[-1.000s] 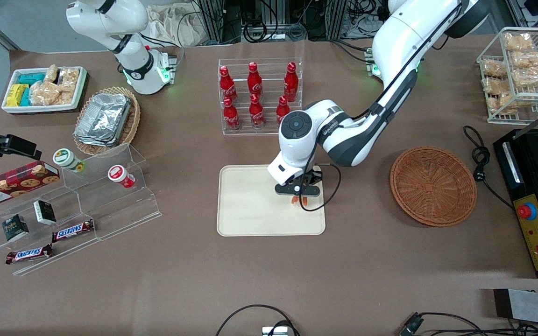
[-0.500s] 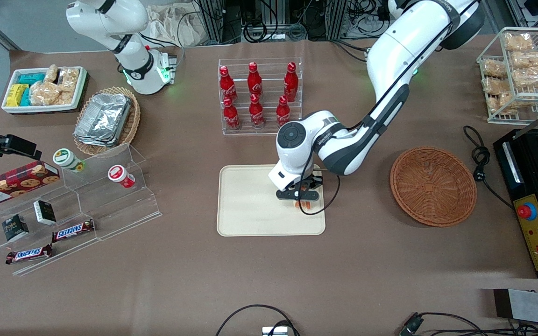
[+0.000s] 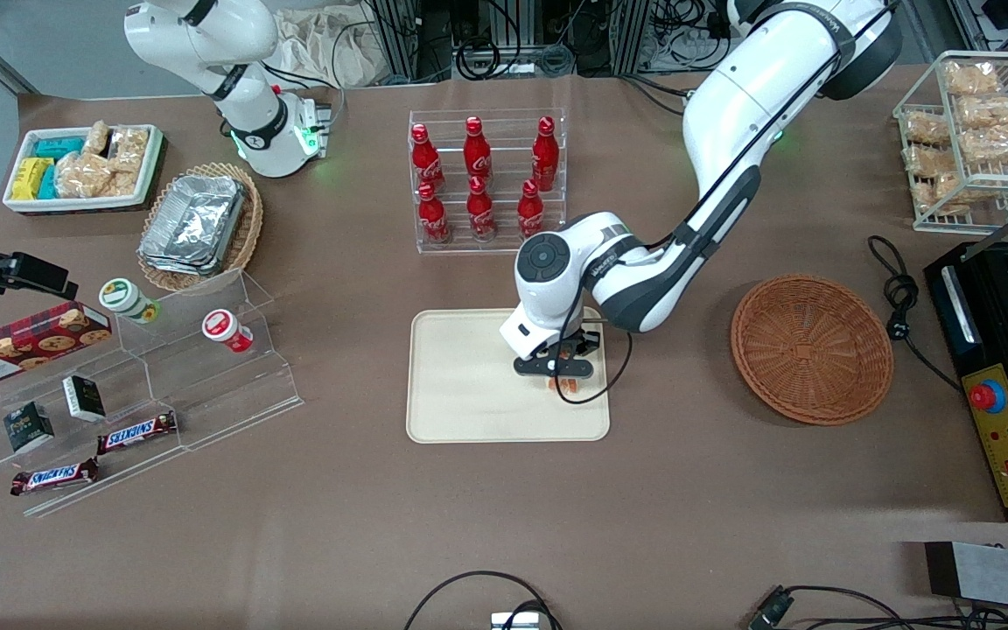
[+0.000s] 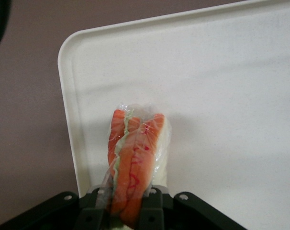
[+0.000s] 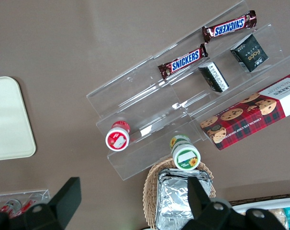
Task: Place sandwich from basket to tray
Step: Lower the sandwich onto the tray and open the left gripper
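Gripper (image 3: 562, 376) over tray (image 3: 469, 394) — jaws clamping sandwich (image 4: 135, 158) (wrapped)

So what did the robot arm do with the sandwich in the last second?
The gripper stayed shut on the sandwich and was lowered toward the tray, near the tray's edge toward the working arm's end. It has not let go. The basket stayed empty and in its place, and the tray did not move.
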